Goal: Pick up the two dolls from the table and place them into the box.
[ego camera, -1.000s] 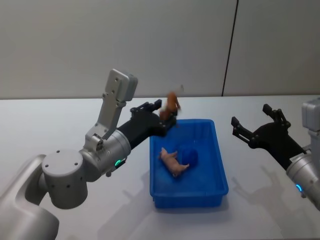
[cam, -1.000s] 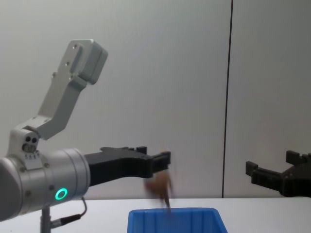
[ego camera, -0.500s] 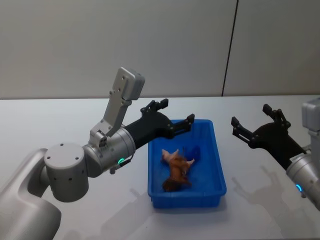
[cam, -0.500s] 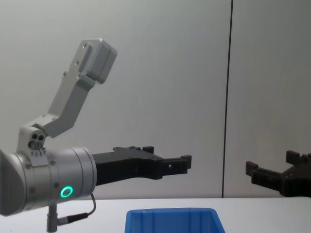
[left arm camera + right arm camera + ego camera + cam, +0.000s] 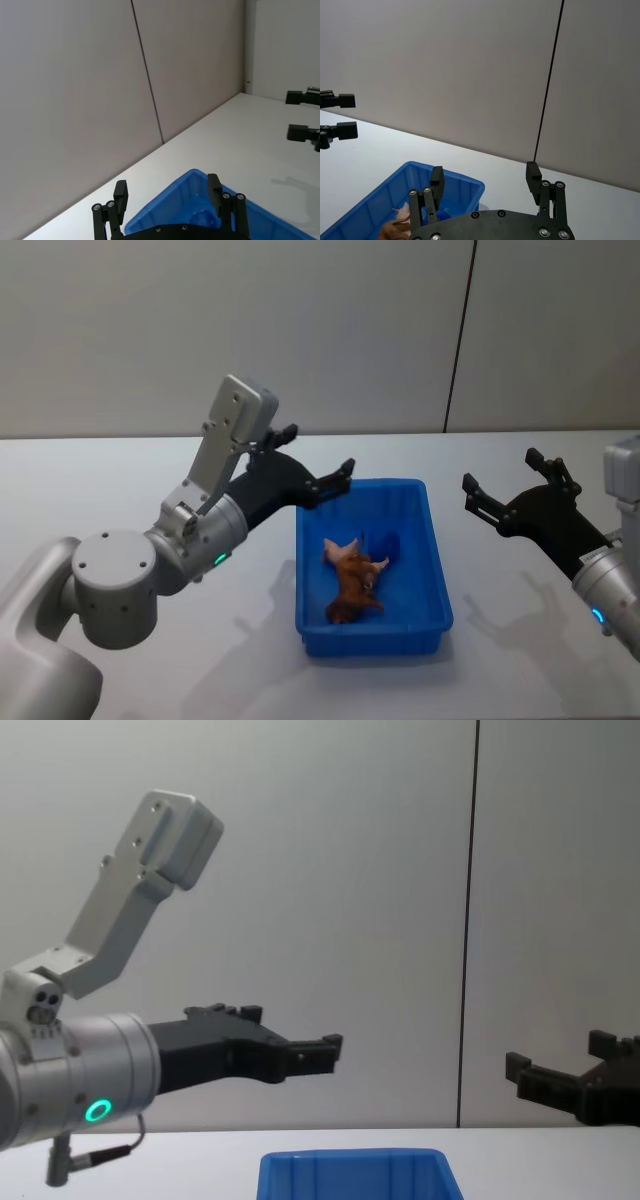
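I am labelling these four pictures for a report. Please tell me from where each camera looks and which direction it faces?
Head: high, facing down at the box, the dolls, both arms.
Chest: low, facing across the table; left gripper, right gripper.
Left wrist: behind its open fingers, facing the far wall.
Right wrist: likewise, behind its fingers.
Shared: the blue box appears in all four.

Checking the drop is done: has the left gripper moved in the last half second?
Yes. The left gripper has drawn back toward the robot's left, off the box.
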You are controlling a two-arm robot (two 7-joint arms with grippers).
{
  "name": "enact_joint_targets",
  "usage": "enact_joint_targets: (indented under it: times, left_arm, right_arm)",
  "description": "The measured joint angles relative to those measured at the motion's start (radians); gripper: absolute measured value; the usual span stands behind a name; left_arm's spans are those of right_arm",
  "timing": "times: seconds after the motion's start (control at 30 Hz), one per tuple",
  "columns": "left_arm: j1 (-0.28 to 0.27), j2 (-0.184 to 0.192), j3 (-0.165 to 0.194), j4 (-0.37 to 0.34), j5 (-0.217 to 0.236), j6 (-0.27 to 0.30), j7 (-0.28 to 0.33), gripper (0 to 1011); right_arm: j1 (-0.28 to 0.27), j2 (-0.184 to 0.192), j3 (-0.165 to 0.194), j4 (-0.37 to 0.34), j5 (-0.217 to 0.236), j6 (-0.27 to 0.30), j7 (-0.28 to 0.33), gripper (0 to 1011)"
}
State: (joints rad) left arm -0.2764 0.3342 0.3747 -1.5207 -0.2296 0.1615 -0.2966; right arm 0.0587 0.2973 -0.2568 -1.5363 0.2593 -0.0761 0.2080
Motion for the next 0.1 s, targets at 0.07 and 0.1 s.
enact_joint_targets:
  times: [0.07,0.1]
  left_arm:
    - [0.004,0.004,-0.002,-0.005,0.008,-0.002,0.011,1001]
    - [0.005,0.006,-0.002,-0.008,0.012,-0.003,0.016,1001]
  right_arm:
    - [0.0,0.0,0.0,0.0,0.0,0.0,0.0,1001]
    - [0.0,0.0,0.0,0.0,0.0,0.0,0.0,1001]
